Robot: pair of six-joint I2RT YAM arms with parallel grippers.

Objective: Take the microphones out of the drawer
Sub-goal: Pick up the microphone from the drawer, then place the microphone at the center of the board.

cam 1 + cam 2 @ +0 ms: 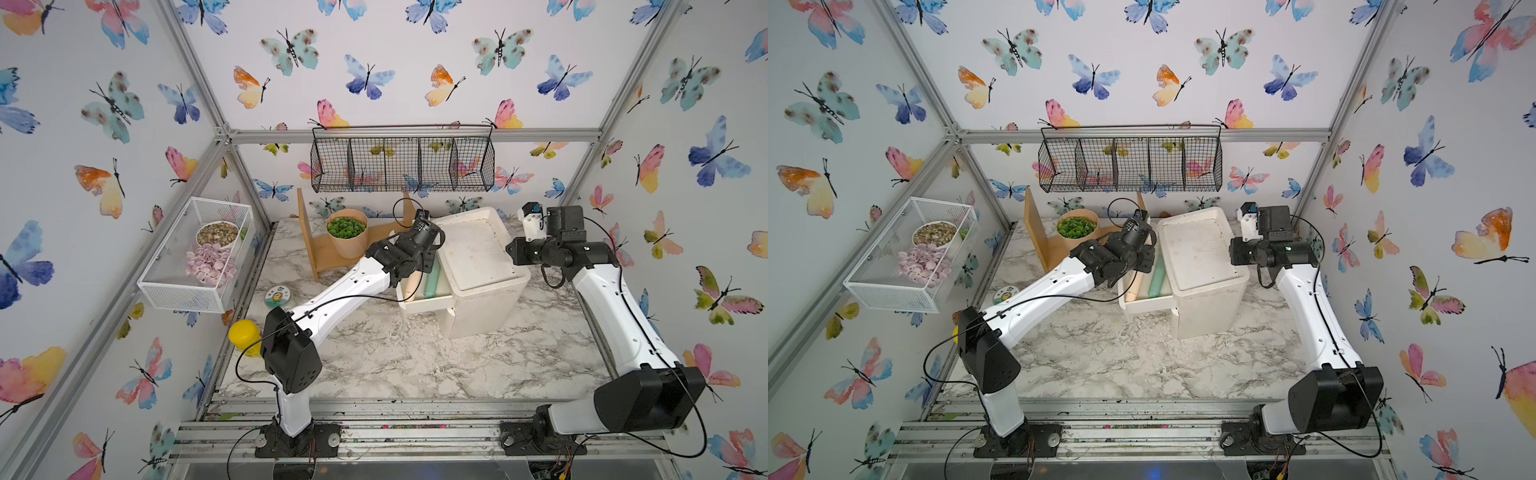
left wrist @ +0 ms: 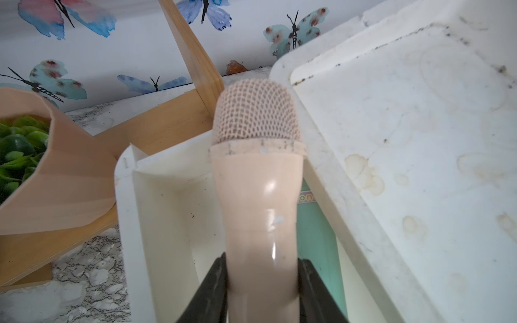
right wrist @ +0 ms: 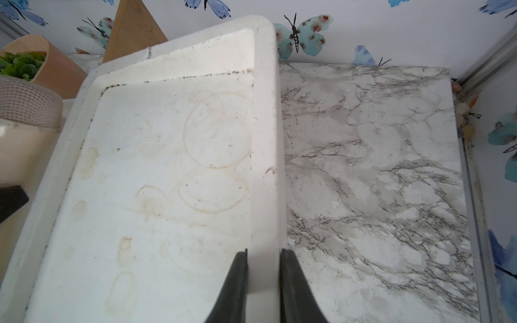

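The beige microphone (image 2: 257,181) with a mesh head lies along the pulled-out white drawer (image 2: 156,212), and its head shows above the drawer's far wall. My left gripper (image 2: 261,260) is shut on its smooth handle, one black finger on each side. In both top views the left gripper (image 1: 405,270) reaches down into the drawer (image 1: 424,305) (image 1: 1142,305), and only the microphone's handle end (image 1: 411,286) (image 1: 1133,286) shows. My right gripper (image 3: 263,254) (image 1: 513,249) is shut on the raised rim of the white drawer unit (image 3: 265,139), at its right edge.
A green tube (image 1: 432,278) lies in the drawer beside the microphone. Behind the drawer stand a wooden rack (image 1: 316,245) and a beige pot of green leaves (image 1: 347,237). A black wire basket (image 1: 403,164) hangs on the back wall. At the left are a white mesh basket (image 1: 195,257), a round tin (image 1: 277,296) and a yellow jar (image 1: 245,336).
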